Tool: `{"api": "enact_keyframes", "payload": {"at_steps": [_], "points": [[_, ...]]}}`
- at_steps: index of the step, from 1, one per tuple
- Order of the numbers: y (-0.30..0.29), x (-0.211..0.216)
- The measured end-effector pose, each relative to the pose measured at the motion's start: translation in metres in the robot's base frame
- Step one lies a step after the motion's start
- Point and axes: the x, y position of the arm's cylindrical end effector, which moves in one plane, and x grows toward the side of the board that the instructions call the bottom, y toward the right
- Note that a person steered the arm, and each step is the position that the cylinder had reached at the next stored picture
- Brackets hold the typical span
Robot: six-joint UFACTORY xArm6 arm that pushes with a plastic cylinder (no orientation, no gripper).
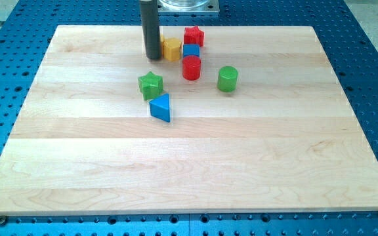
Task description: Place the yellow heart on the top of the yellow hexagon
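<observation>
A yellow block (172,49), which looks like the hexagon, lies near the board's top centre. My tip (153,57) stands right beside its left side, touching or nearly touching it. A small yellow sliver (163,40) shows just behind the rod at the hexagon's upper left. I cannot tell whether it is the yellow heart. No clear yellow heart shows elsewhere, and the rod may hide it.
A red star (193,35), a blue cube (191,50) and a red cylinder (191,67) crowd the hexagon's right. A green cylinder (228,78) is further right. A green star (150,84) and a blue triangle (161,107) lie below my tip on the wooden board (189,164).
</observation>
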Motion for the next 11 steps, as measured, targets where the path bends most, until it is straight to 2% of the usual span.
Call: {"api": "enact_keyframes", "payload": {"at_steps": [2, 3, 4, 6, 9, 11], "points": [[0.0, -0.003], [-0.032, 0.005], [-0.06, -0.005], [-0.02, -0.046], [-0.003, -0.051], [0.0, -0.088]]}}
